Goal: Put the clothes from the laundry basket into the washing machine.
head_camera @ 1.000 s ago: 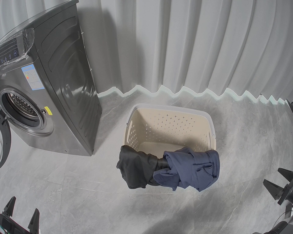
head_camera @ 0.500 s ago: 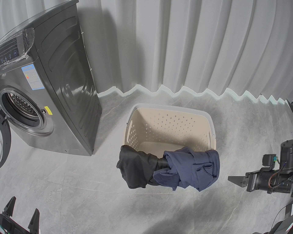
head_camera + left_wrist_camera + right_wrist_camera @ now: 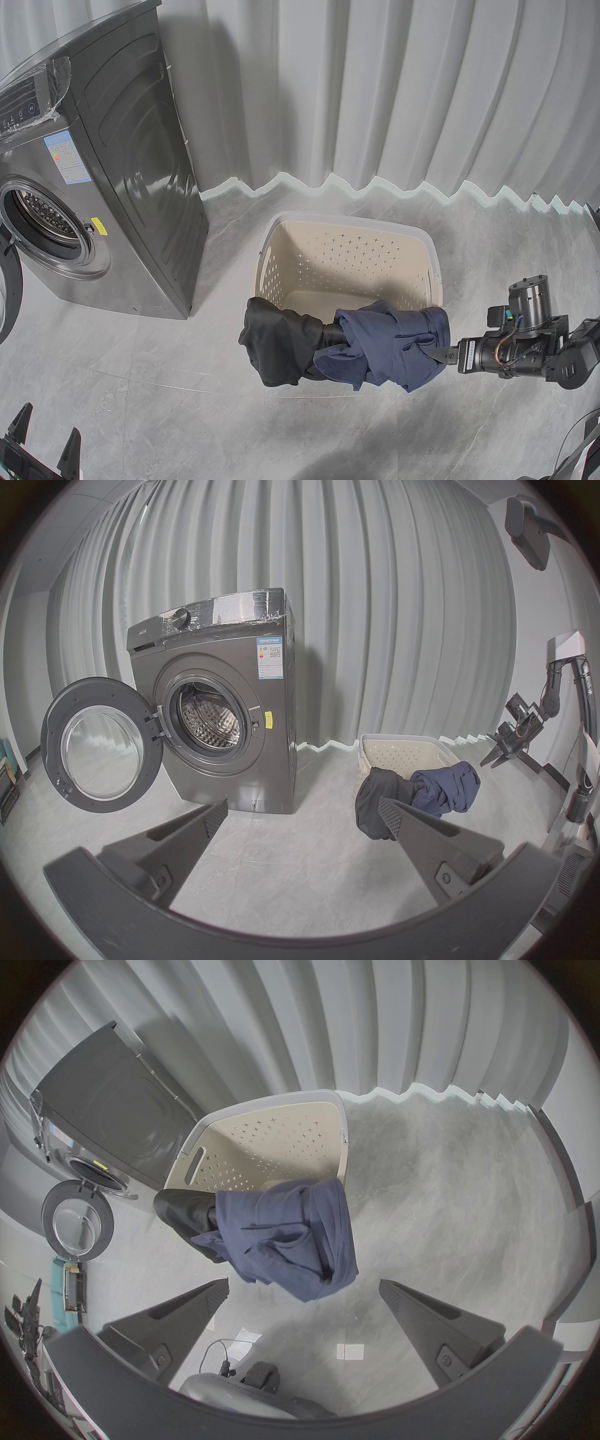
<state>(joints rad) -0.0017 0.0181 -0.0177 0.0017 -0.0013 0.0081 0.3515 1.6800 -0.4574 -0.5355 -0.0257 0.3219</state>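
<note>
Clothes: navy garment (image 3: 387, 350) and black garment (image 3: 278, 347) hung side by side over near rim of laundry basket (image 3: 350, 220), touching each other. Basket stood on floor (image 3: 187, 406), near washing machine (image 3: 125, 156); machine door (image 3: 94, 745) was swung open. Right gripper (image 3: 437, 355) was at navy garment's edge, fingers spread apart, gripping nothing. Left gripper (image 3: 50, 422) was low, well apart from basket, also spread and empty.

Grey floor (image 3: 187, 425): washing machine (image 3: 125, 187), laundry basket (image 3: 350, 220)
</note>
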